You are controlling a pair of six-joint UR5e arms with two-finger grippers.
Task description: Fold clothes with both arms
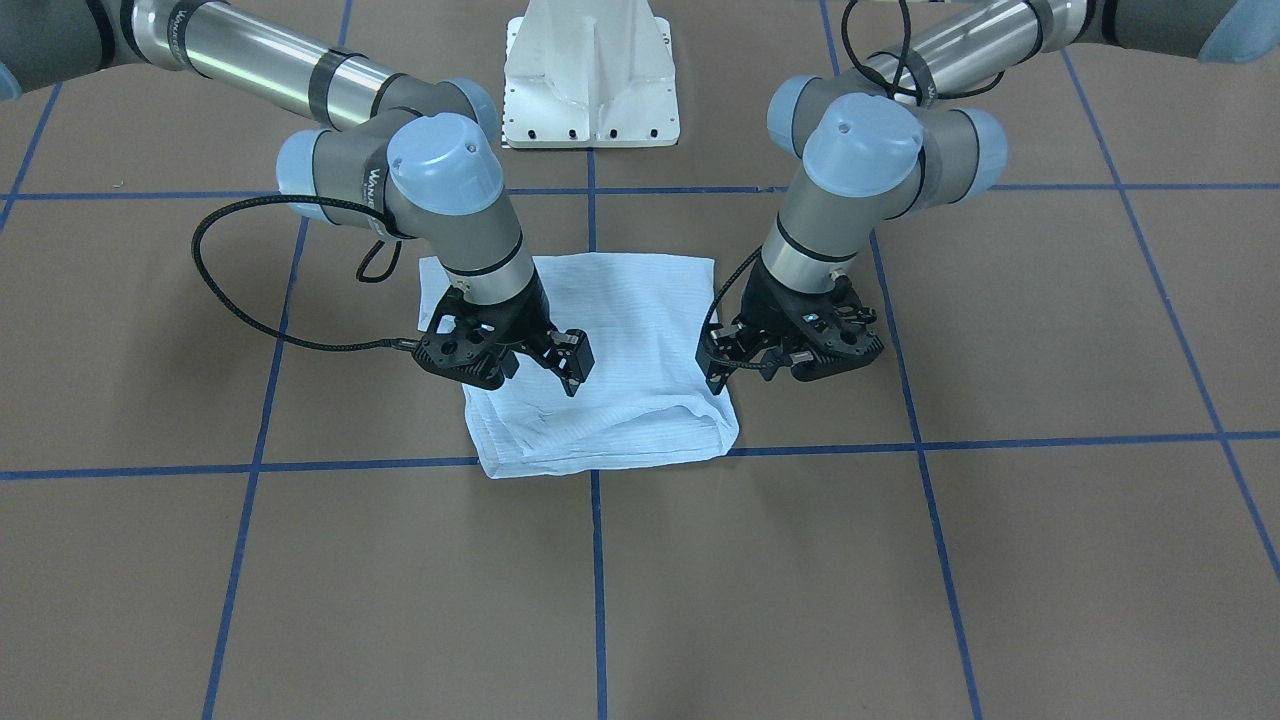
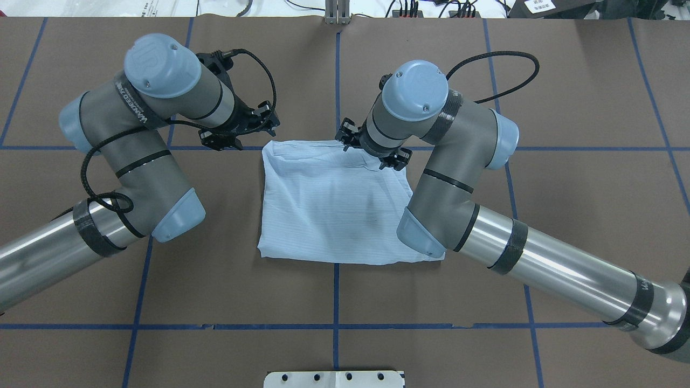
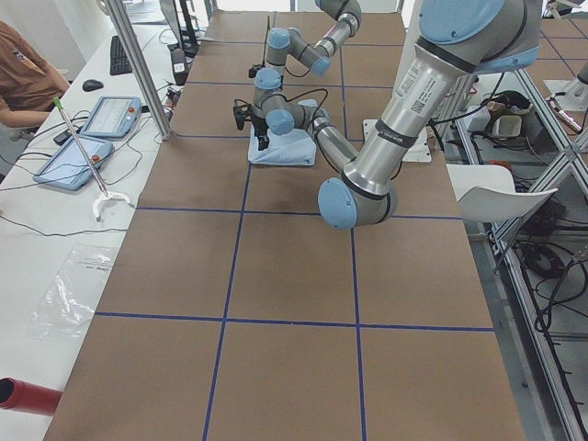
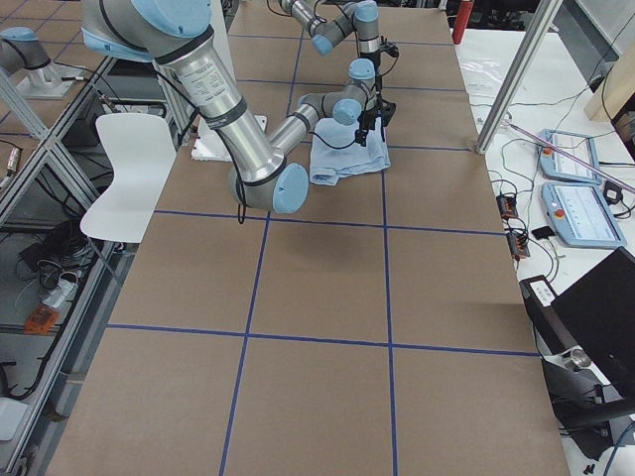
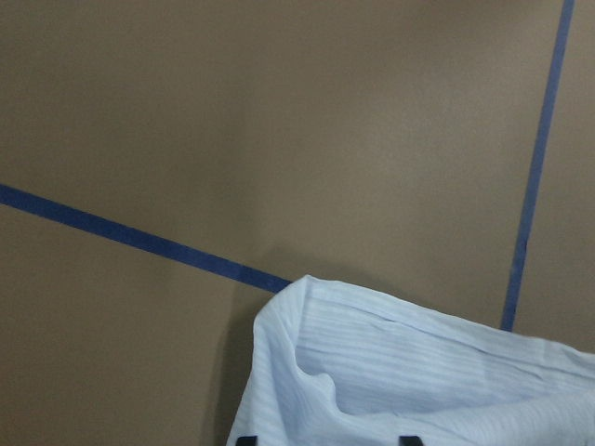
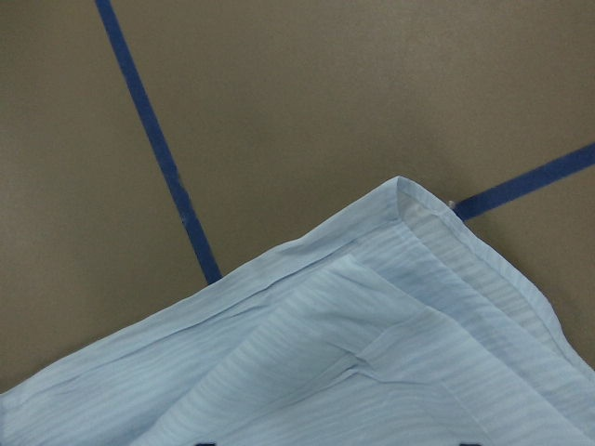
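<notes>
Exterior front-facing view: The shirt (image 1: 640, 320) lies on the counter (image 1: 1000, 580) as a compact, near-square packet, midway between the arms. The right claw (image 1: 540, 368) hangs over the cloth near its operator-side edge. The left claw (image 1: 765, 368) stands at the opposite side edge, beside that corner.

Overhead exterior view: The left claw (image 2: 237, 132) sits just off the far left corner of the shirt (image 2: 329, 215). The right claw (image 2: 372, 152) is above the far edge, toward the right corner.

Exterior left and right views: The shirt (image 3: 285, 149) (image 4: 347, 161) shows as a small flat bundle. The claws are too small here to judge.

Left wrist-mounted view: One shirt corner (image 5: 372, 362) lies below. Two dark tips at the bottom edge stand well apart, so the claw is spread and holds nothing.

Right wrist-mounted view: A layered corner (image 6: 400, 307) lies between two tape lines (image 6: 158, 149). The tips are again wide apart, so this claw is spread and empty.

Assessment: Folding appears far advanced; the step in hand looks like letting go and drawing away from the cloth. For this, each claw must move away from the cloth, with the left shifting outward. Both must stay open and empty and move apart, leaving the cloth lying.
</notes>
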